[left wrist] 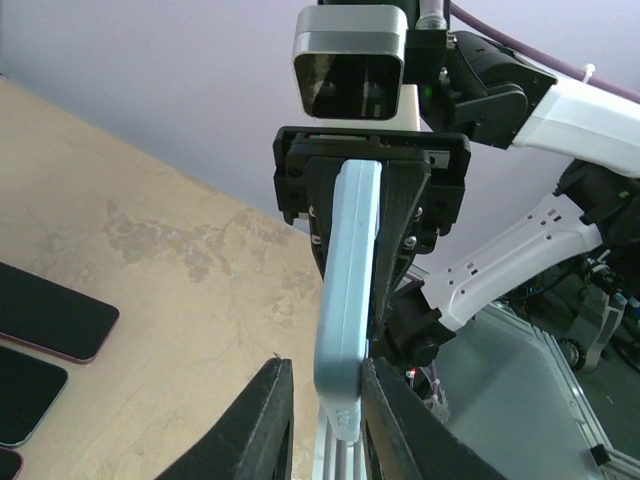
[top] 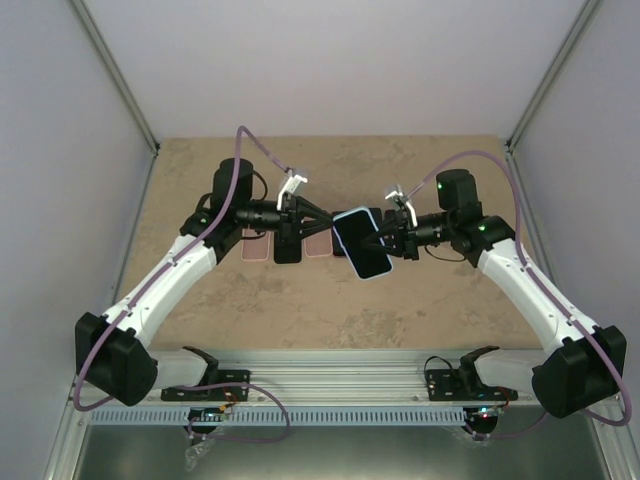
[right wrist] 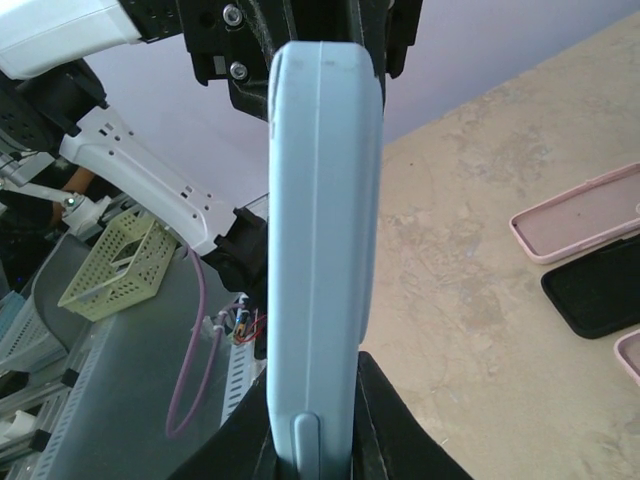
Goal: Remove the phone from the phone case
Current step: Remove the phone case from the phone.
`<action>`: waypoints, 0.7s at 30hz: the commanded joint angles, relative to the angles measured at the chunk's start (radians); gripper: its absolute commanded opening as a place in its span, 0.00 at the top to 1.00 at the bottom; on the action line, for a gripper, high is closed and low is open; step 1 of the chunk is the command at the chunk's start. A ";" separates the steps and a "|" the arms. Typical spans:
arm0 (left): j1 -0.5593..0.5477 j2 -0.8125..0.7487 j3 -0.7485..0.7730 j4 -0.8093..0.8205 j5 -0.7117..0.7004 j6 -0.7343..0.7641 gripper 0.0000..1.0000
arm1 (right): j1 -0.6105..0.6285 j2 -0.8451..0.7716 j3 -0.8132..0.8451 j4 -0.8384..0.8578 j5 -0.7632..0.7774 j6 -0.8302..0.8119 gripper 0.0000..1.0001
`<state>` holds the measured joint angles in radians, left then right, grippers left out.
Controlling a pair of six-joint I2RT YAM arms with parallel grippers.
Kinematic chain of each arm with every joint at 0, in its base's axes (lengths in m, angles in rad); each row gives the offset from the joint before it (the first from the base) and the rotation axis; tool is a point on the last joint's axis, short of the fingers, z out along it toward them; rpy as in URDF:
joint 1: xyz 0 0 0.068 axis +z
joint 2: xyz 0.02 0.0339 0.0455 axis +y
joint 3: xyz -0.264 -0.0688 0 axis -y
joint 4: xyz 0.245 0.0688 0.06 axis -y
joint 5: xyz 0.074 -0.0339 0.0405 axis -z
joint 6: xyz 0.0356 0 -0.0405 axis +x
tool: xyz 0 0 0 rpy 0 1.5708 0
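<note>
- The phone case [right wrist: 320, 250] is coloured pale blue.
- The phone [top: 362, 248] face is shown in black.
- The table [top: 300, 310] is patterned in mottled beige, like stone.
- A pink case [right wrist: 575, 212] and a black case [right wrist: 600, 285] are seen.
- The cable [right wrist: 186, 365] is coloured purple.
- The basket [right wrist: 110, 265] is tinted pale yellow.

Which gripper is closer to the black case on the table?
Left. The left gripper hangs over the black case; the right gripper sits farther off, beyond the cased phone it grips.
</note>
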<state>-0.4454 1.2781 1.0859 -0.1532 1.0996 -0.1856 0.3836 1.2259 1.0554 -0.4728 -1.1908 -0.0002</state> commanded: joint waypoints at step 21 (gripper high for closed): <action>-0.003 0.038 0.022 -0.030 -0.127 0.027 0.86 | 0.013 -0.025 0.032 0.003 -0.127 -0.031 0.99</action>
<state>-0.4603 1.2945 1.1057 -0.1989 1.0355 -0.1699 0.3717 1.2259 1.0554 -0.5121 -1.1652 -0.0074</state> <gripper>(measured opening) 0.116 0.112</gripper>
